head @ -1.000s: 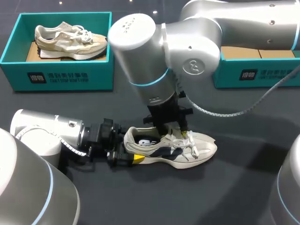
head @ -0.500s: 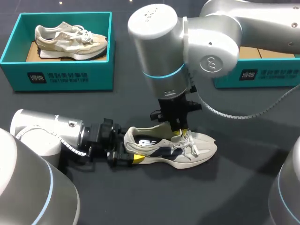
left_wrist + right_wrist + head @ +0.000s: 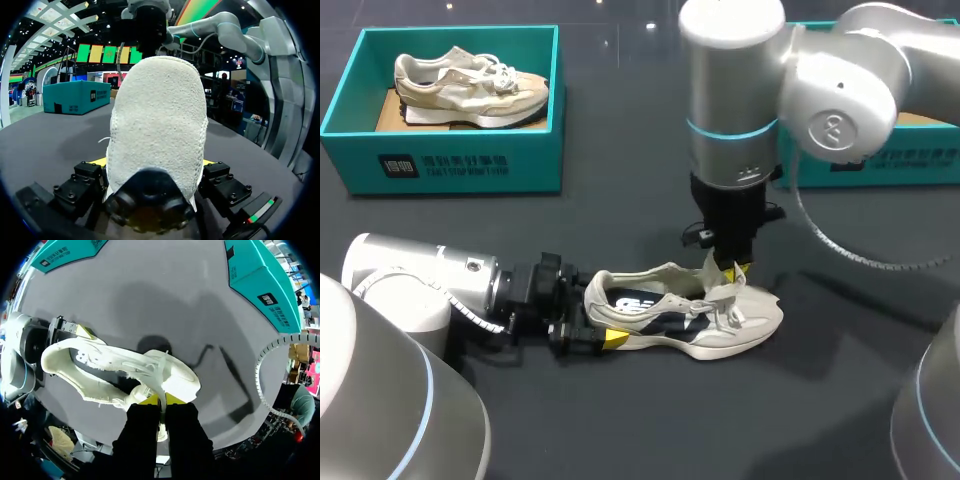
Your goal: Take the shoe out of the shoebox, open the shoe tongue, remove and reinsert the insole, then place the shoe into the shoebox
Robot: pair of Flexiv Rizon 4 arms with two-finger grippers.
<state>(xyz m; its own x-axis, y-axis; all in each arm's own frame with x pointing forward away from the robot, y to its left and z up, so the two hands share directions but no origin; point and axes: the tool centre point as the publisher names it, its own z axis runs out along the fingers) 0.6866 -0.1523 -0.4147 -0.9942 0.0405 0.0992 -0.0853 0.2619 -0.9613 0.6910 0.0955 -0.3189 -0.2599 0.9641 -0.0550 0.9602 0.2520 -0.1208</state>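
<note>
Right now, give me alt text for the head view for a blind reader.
A white shoe lies on a dark table, the left gripper shut on its heel and the right gripper, from above, pinching its tongue. At the back left a teal box holds a second shoe; another teal box shows behind the right arm.

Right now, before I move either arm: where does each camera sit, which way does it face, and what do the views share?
Head view: above and behind, looking down on the table; both arms show, left gripper clamped on the heel of the shoe, right gripper pinching its tongue.
Left wrist view: low over the table, facing the heel along its fingers; the right arm shows beyond.
Right wrist view: above the shoe, looking down past its own tips.
All three views share the shoe.
</note>
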